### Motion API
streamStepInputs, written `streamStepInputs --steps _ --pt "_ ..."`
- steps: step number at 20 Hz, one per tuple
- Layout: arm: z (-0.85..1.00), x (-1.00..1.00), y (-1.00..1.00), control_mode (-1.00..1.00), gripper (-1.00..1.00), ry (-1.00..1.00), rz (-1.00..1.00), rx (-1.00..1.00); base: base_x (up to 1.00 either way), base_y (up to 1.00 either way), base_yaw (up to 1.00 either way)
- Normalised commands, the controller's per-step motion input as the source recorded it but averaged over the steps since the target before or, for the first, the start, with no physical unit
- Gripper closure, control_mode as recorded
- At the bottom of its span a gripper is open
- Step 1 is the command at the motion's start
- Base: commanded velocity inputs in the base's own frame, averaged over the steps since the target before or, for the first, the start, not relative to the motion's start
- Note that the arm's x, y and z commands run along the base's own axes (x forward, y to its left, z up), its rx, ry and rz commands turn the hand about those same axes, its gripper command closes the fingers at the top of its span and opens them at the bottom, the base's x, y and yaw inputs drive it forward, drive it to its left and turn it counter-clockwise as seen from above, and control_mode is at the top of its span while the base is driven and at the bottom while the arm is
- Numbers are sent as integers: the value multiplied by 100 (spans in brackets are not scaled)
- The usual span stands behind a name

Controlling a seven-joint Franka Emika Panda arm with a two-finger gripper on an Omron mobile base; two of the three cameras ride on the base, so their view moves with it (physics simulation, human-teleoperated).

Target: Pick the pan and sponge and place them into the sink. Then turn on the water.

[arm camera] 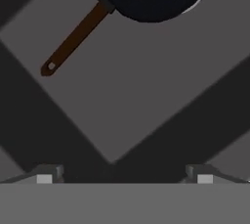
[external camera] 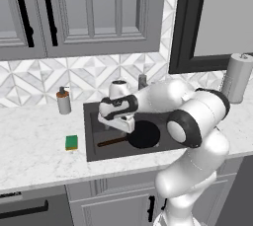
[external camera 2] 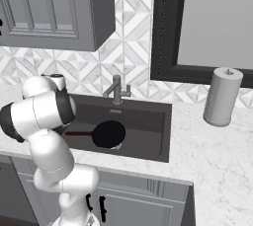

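Observation:
The black pan (external camera: 144, 134) (external camera 2: 109, 134) lies flat on the floor of the dark sink (external camera: 92, 143) (external camera 2: 148, 133), its reddish-brown handle (arm camera: 73, 39) pointing toward the sink's left side. On the counter left of the sink rests the green sponge (external camera: 72, 142). My gripper (external camera: 121, 126) (arm camera: 124, 176) hangs open over the left part of the basin, above the handle, with nothing between its fingers. The grey faucet (external camera 2: 116, 90) (external camera: 143, 81) stands behind the basin, and no water is in view at its spout.
A soap dispenser (external camera: 63, 100) stands at the back left of the sink. A paper towel roll (external camera: 237, 78) (external camera 2: 222, 96) stands on the counter to the right. Wall cabinets hang above, and a dark-framed window sits behind the sink.

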Motion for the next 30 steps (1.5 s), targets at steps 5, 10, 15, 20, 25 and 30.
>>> streamStepInputs --steps 5,10,15,20,25,30 --pt "51 -49 -3 -100 -100 -2 22 1 0 0 0" --pt "38 -29 1 -100 -100 -4 21 2 0 0 0" --pt "41 -8 23 -100 -100 -4 13 1 0 0 0" --pt "36 -15 64 -100 -100 0 14 0 0 0 0" --pt "10 -18 68 -100 -100 0 32 0 0 0 0" --pt "9 -4 64 -100 -100 0 24 0 0 0 0"
